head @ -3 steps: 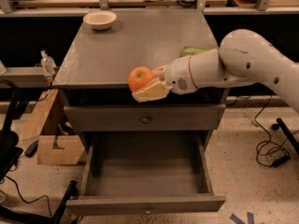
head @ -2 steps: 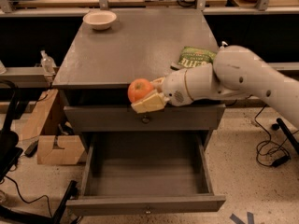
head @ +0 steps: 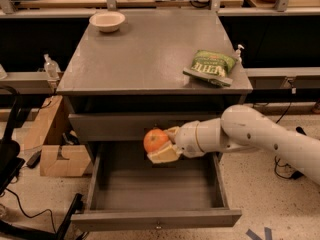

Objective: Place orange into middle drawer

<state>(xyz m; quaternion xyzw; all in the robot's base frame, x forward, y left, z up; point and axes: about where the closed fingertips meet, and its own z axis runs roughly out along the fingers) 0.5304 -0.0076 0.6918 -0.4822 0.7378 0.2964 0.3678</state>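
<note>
Hovering over the open middle drawer [head: 155, 218], the gripper [head: 165, 145] clamps the orange [head: 155, 140] between its fingers, with the fruit above the drawer's rear and not yet set down. What's left, by my judgement, is lowering and release.

Smooth plastic end effector [head: 161, 145] over matt drawer [head: 155, 218]

My claw [head: 164, 145], over the open middle drawer [head: 155, 186], clasps the orange [head: 154, 139], hiding its underside. The right edge crops my arm [head: 260, 134].

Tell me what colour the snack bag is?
Green snack bag, camera view. The gripper holds the orange over the open middle drawer.
</note>
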